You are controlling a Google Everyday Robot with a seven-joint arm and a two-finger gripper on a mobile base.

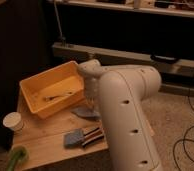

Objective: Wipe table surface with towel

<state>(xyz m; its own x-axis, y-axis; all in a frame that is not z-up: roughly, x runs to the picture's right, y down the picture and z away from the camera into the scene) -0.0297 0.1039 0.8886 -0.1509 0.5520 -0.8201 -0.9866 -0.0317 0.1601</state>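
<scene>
Gripper pressed down on the towel, taken outward from the near edge of the table surface (50,145).

Nearest, at the front left corner, lies a green object (15,159); beyond it, a white cup (13,121) at the left edge. Mid-table rest a blue-grey pad (73,138) and, touching its right side, a dark striped block (91,135). Past them the towel (85,113) lies flat, the gripper (91,106) bearing on it, fingers drawn together. Farthest, just behind the towel, sits the yellow tray (37,86).

Yellow tray (36,102) holding a utensil (57,95); white cup (13,121); blue-grey pad (73,138) beside striped block (92,136); green object (15,159).
</scene>
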